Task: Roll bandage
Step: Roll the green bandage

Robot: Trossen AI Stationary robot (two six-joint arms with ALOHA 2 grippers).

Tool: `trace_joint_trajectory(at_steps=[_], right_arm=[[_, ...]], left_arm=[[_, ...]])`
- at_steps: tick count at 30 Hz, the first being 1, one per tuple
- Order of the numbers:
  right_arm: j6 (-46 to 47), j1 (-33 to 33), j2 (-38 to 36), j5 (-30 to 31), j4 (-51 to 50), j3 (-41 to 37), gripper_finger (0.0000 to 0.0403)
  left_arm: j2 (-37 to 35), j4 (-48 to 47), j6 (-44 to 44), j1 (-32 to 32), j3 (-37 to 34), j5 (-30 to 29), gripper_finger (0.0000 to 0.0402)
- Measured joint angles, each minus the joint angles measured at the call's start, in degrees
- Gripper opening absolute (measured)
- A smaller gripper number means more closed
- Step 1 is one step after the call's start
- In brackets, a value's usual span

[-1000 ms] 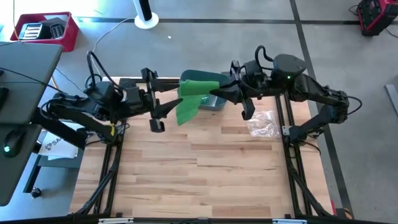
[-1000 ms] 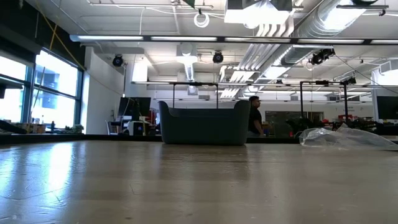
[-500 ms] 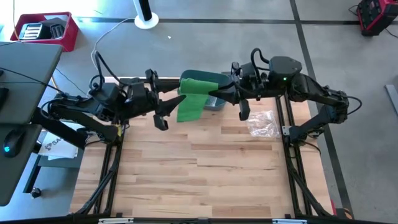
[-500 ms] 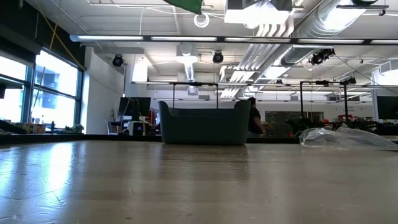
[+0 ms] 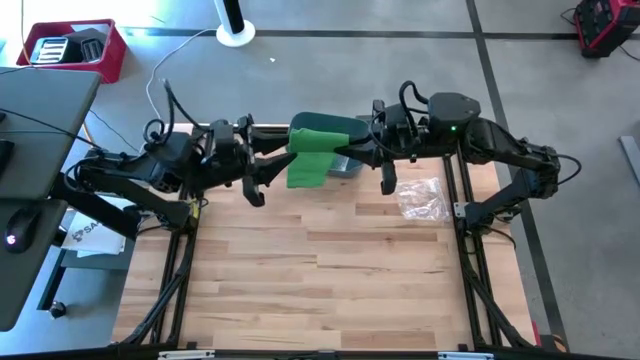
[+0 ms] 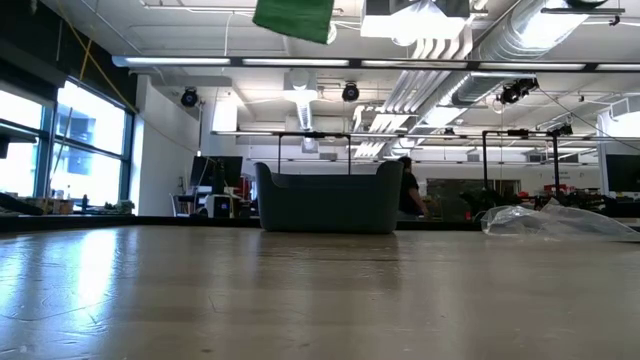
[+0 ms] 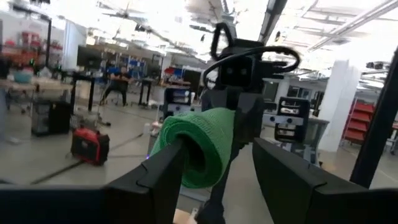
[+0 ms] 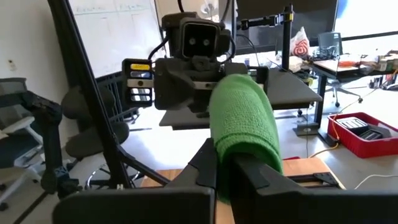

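Observation:
The green bandage [image 5: 310, 158] hangs high above the table's far middle; its lower end shows at the top of the low view [image 6: 293, 18]. My right gripper [image 5: 345, 155] comes from the right and is shut on it. My left gripper [image 5: 262, 178] stands open at the bandage's left side, pointing right. In the left wrist view the bandage [image 7: 199, 143] curls into a loop at one fingertip [image 7: 177, 155], while the other finger [image 7: 280, 174] stands apart from it. My right gripper pinches the bandage's right-hand part [image 8: 225, 149] between its two fingers, coming level from the table's right. The cloth bulges over the fingers [image 8: 245, 118] and hangs below them, clear of the table. My left gripper: whether its fingertip touches the loop, I cannot tell.
A grey bin [image 6: 328, 198] stands at the table's far edge under the bandage. A crumpled clear plastic bag [image 5: 425, 198] lies at the far right. The wooden table top [image 5: 320, 270] stretches toward the near edge. A person [image 6: 410, 190] stands in the room behind.
My left gripper has rolled about its own line while staying in place beside the bandage. The bandage's hanging end has come down into the top of the low view. My right gripper keeps its hold.

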Motion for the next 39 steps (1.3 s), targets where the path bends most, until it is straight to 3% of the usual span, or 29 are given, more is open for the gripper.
trace_joint_trajectory(at_steps=[3, 10, 14, 21, 25, 29, 34, 39], right_arm=[[-0.02, 0.00, 0.02, 0.08, -0.18, -0.04, 0.0006], [-0.17, 0.00, -0.02, 0.50, -0.92, -0.04, 0.0006], [-1.97, 0.40, 0.05, 0.90, -0.89, -0.04, 0.0006], [-3.65, 0.94, 0.04, 2.03, -1.68, -0.09, 0.0006], [-3.57, 1.14, 0.01, 3.38, -3.00, -0.07, 0.0011], [-3.49, 1.14, -0.42, 7.52, -6.01, -0.07, 0.0042], [-3.32, 0.90, -1.95, 11.19, -11.42, -0.04, 0.0112], [-0.91, 0.93, -0.65, 11.06, -15.57, -0.07, 0.0166]], left_arm=[[0.00, -2.25, -4.35, 0.83, 0.00, 0.08, 0.0186], [0.28, -3.28, -11.50, 4.10, 0.00, 6.40, 0.0174], [0.40, -3.37, -14.21, 5.78, 0.00, 10.51, 0.0133], [0.42, -3.23, -14.68, 7.70, -0.02, 17.89, 0.0021], [-0.08, -3.64, -14.53, 7.90, -0.07, 18.27, 0.0015], [-1.14, -4.74, -13.78, 7.99, -0.15, 17.93, 0.0012], [-4.31, -5.52, -13.04, 8.01, 0.00, 18.11, 0.0006], [-5.65, -3.35, -13.07, 8.07, -0.09, 22.93, 0.0007]])
